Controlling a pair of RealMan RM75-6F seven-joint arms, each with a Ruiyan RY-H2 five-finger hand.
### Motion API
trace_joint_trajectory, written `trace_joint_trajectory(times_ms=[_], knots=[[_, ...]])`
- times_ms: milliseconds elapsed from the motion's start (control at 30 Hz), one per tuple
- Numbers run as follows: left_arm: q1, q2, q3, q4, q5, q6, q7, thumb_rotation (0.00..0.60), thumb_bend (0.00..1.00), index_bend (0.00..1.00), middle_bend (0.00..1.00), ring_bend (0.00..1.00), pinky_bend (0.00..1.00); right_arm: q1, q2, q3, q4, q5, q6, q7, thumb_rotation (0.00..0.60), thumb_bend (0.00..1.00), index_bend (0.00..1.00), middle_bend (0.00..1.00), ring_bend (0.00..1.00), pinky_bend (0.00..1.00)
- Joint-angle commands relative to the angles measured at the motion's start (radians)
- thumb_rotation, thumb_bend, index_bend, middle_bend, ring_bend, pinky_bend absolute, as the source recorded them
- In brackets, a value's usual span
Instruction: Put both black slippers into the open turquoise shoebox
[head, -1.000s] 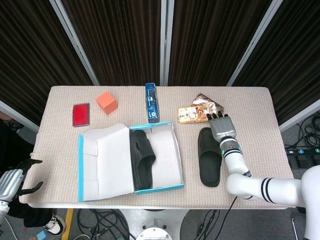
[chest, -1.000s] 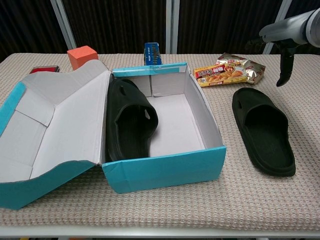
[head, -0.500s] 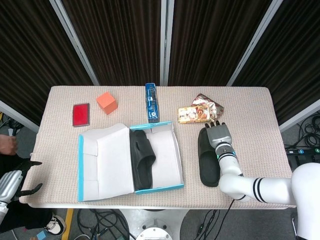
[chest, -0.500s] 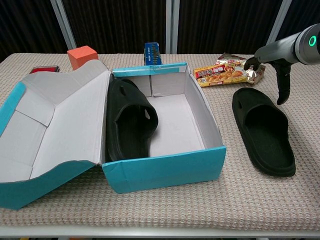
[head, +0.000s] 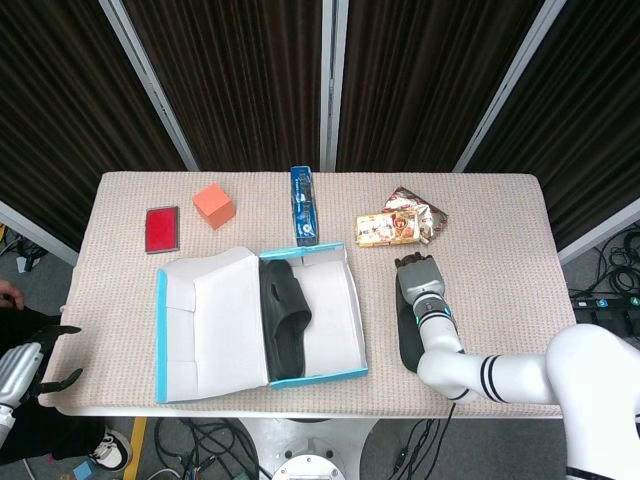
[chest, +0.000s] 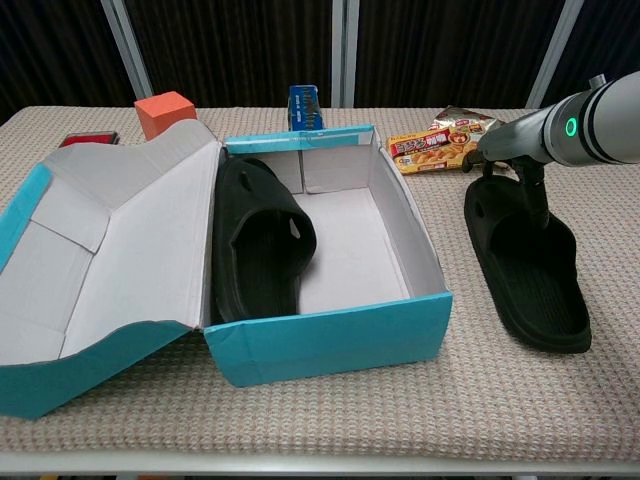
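Observation:
The turquoise shoebox (head: 320, 377) (chest: 330, 335) lies open mid-table, lid folded out to its left. One black slipper (head: 283, 315) (chest: 258, 245) lies inside along the left wall. The other black slipper (head: 410, 342) (chest: 535, 275) lies on the table to the right of the box. My right hand (head: 418, 280) (chest: 515, 148) is down on that slipper's toe end. Its thumb reaches into the opening, and its fingers are over the toe tip; the slipper still rests flat. My left hand (head: 25, 362) hangs off the table's front left corner, fingers apart, empty.
Snack packets (head: 400, 225) (chest: 455, 148) lie just behind the right hand. A blue carton (head: 304, 205) stands behind the box. An orange cube (head: 213, 204) and a red card (head: 161, 229) sit at the back left. The open lid (chest: 110, 250) covers the front left.
My right hand has come down and to the left from above the snack packets onto the toe end of the loose slipper. The slipper and box have not moved.

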Motion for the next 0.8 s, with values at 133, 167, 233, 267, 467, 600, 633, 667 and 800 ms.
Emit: trace_joint_trajectory(times_ms=[133,167,233,267,467,600,633,667,800], knots=[[0.000,-0.009,-0.001,0.013,-0.006,-0.007,-0.008,0.600,0.26,0.25,0.24,0.13,0.25,-0.003,-0.027,0.006,0.032,0.016,0.006,-0.023,0.600,0.00,0.00,0.14,0.00,0.15],[0.000,-0.011,0.000,0.016,-0.007,-0.012,-0.011,0.600,0.26,0.25,0.24,0.13,0.25,-0.004,-0.028,0.008,0.035,0.017,0.007,-0.025,0.600,0.00,0.00,0.14,0.00,0.15],[-0.001,-0.016,0.003,0.024,-0.007,-0.021,-0.016,0.600,0.26,0.25,0.24,0.13,0.25,-0.006,-0.031,0.013,0.039,0.019,0.008,-0.030,0.600,0.00,0.00,0.14,0.00,0.15],[-0.001,-0.018,0.004,0.028,-0.008,-0.023,-0.017,0.600,0.26,0.25,0.24,0.13,0.25,-0.007,-0.032,0.015,0.041,0.020,0.008,-0.032,0.600,0.00,0.00,0.14,0.00,0.15],[0.003,-0.027,0.005,0.045,-0.013,-0.030,-0.029,0.600,0.26,0.25,0.24,0.13,0.25,-0.011,-0.042,0.026,0.050,0.017,0.022,-0.048,0.600,0.00,0.00,0.14,0.00,0.15],[0.002,-0.031,0.008,0.052,-0.011,-0.035,-0.034,0.600,0.26,0.25,0.24,0.13,0.25,-0.017,-0.051,0.034,0.058,0.012,0.031,-0.057,0.600,0.00,0.02,0.16,0.01,0.16],[0.002,-0.032,0.010,0.054,-0.008,-0.038,-0.034,0.600,0.26,0.25,0.24,0.13,0.25,-0.018,-0.054,0.035,0.061,0.011,0.032,-0.060,0.600,0.00,0.03,0.17,0.02,0.17],[0.001,-0.033,0.013,0.056,-0.006,-0.040,-0.035,0.600,0.26,0.25,0.24,0.13,0.25,-0.019,-0.056,0.036,0.065,0.010,0.034,-0.062,0.600,0.00,0.04,0.17,0.03,0.17],[0.006,-0.040,0.020,0.068,-0.002,-0.044,-0.045,0.600,0.26,0.25,0.24,0.13,0.25,-0.024,-0.067,0.042,0.077,0.009,0.036,-0.076,0.600,0.00,0.08,0.20,0.06,0.18]])
